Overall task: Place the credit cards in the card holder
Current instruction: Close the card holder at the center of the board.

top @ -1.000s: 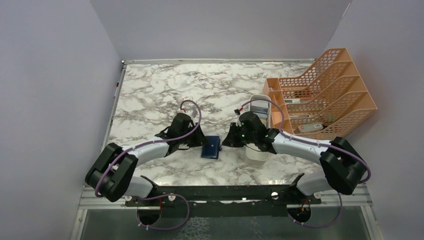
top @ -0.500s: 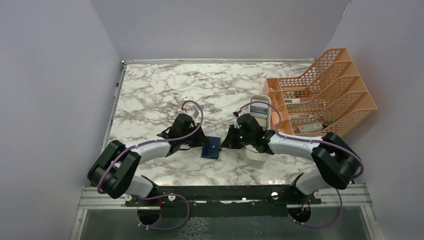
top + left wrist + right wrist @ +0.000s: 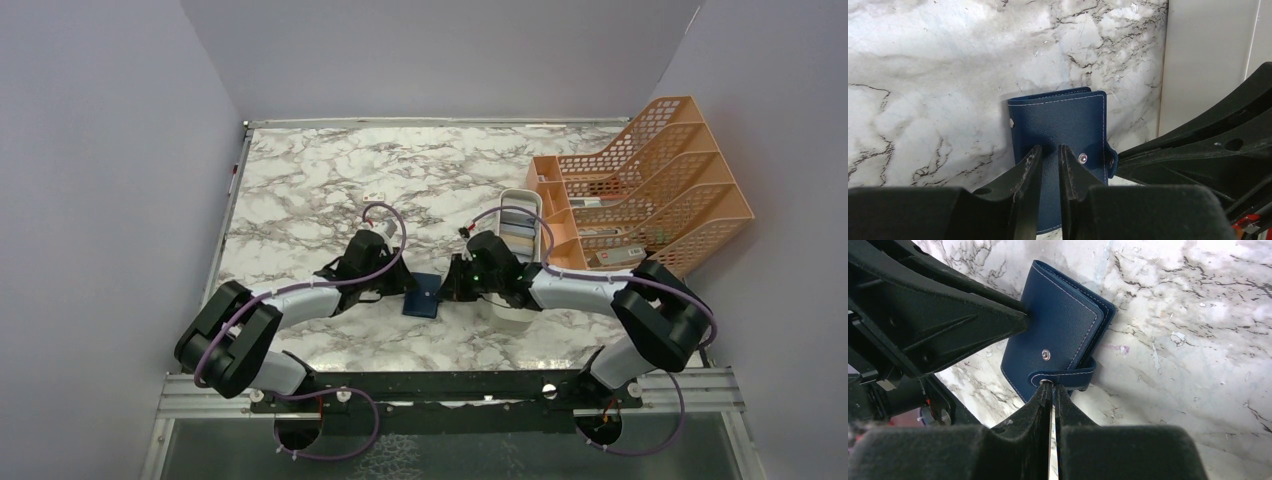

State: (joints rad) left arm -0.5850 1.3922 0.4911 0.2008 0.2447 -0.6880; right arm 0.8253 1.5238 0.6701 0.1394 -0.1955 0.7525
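Right gripper clenched on snap tab of navy card holder — holder folded closed, lying on marble table between both arms, left gripper narrowly parted, tips on its cover, white tray just beside.

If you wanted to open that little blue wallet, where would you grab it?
Probably the snap tab, taken at its loose end from the card holder's right edge. It is a thin strap standing off the flat closed cover, the only part pincer tips fit around; the right pincer is closed on it.
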